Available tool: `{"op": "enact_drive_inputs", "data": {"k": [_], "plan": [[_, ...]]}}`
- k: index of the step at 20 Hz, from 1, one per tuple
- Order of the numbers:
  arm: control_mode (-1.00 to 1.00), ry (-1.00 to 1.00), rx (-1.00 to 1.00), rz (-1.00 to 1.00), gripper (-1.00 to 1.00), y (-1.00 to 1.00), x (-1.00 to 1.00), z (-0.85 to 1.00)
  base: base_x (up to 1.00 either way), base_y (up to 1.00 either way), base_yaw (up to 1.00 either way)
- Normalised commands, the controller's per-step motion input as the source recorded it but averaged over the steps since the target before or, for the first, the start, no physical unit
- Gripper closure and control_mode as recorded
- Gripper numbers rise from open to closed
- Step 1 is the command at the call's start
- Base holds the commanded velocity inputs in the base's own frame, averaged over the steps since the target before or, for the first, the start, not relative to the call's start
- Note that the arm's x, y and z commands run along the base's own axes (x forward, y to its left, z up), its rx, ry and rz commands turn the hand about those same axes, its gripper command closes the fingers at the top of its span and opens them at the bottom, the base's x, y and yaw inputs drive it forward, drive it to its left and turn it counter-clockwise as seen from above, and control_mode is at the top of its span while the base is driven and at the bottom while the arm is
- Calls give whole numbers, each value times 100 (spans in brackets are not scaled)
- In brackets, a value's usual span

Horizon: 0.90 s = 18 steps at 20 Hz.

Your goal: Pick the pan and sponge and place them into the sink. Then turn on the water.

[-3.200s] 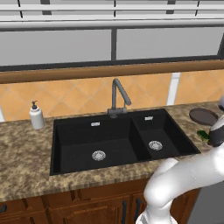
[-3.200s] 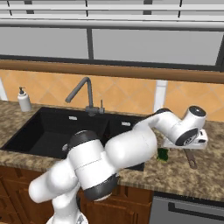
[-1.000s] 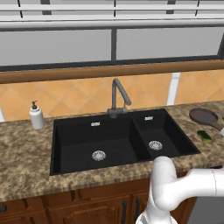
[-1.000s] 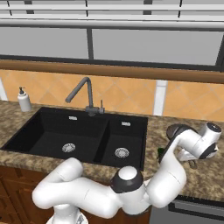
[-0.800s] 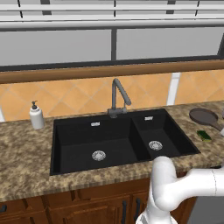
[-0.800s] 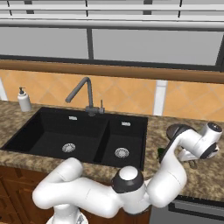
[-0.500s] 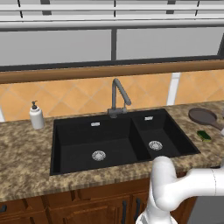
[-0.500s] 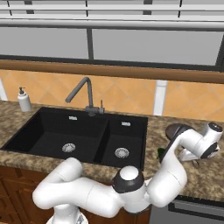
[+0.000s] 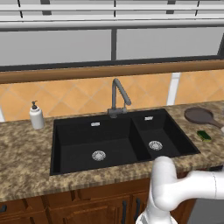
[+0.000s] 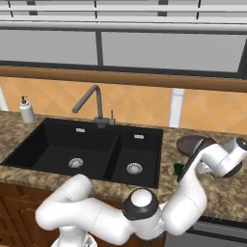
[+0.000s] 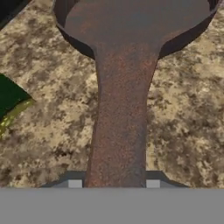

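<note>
Gripper clamped on the pan's handle, on the counter right of the sink.

Hand view looks straight along the pan: its long brown-grey handle runs down between the two finger tips, which sit tight against its sides, and the round bowl lies at the top on the speckled granite counter. The sponge, green with a lighter edge, lies just beside the handle on that counter, apart from it. From the left base view the pan rests near the wall, right of the black double-basin sink, with the sponge in front of it. Both basins hold nothing but their silver drains. A grey faucet stands behind the divider, and a white soap dispenser stands left of the sink. No brand, label or writing can be read anywhere.
</note>
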Motion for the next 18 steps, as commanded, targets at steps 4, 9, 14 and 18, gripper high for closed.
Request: {"op": "enact_drive_inputs", "data": {"k": [4, 9, 14, 18], "plan": [[-100, -24, 10, -3, 100, 100, 1, 19, 0, 0, 0], [-100, -10, 11, 0, 100, 100, 9, 58, 0, 0, 0], [-100, -3, 10, 0, 100, 100, 0, 71, 0, 0, 0], [-100, 5, 2, 1, 100, 100, -15, 39, 0, 0, 0]]}}
